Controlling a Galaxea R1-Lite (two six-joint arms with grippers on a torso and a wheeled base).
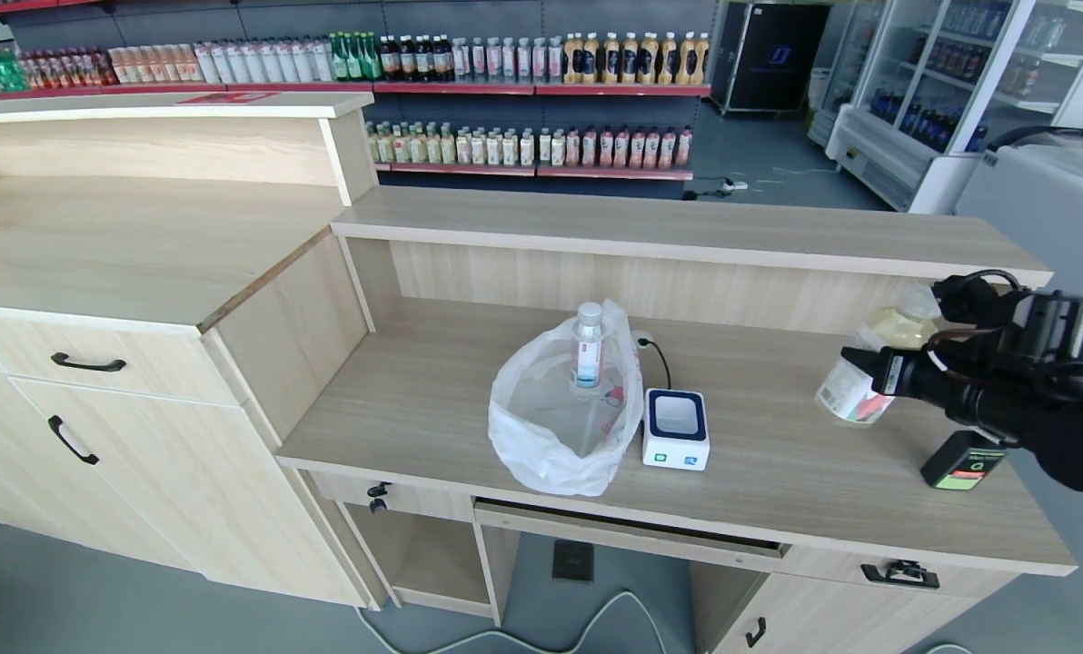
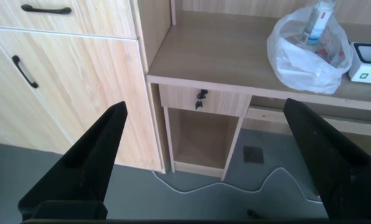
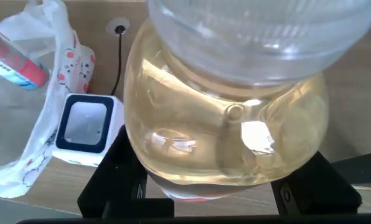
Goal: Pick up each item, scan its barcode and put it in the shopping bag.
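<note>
One tilted drink bottle (image 1: 900, 329) is sitting clamped in the right pincer (image 1: 866, 375), probably readying its barcode for the scanner (image 1: 676, 427) ahead.

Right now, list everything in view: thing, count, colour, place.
shopping bag: one, translucent white, open, mid-counter.
water bottle: one, clear with white cap, upright in the shopping bag.
scanner: one, white with dark top, on the counter beside the bag, on the robot's right of it.
drink bottle: one, clear with pale yellow liquid, tilted, at the counter's right end.
small box: one, dark with green and red print, on the counter near its right front edge.
counter: one, light wood.
cabinet: one, light wood, black handles, left of the counter.
drink shelves: two rows, red-edged, behind the counter.
left gripper: black, open, raised before the cabinet.
right gripper: black, shut on the drink bottle.
</note>
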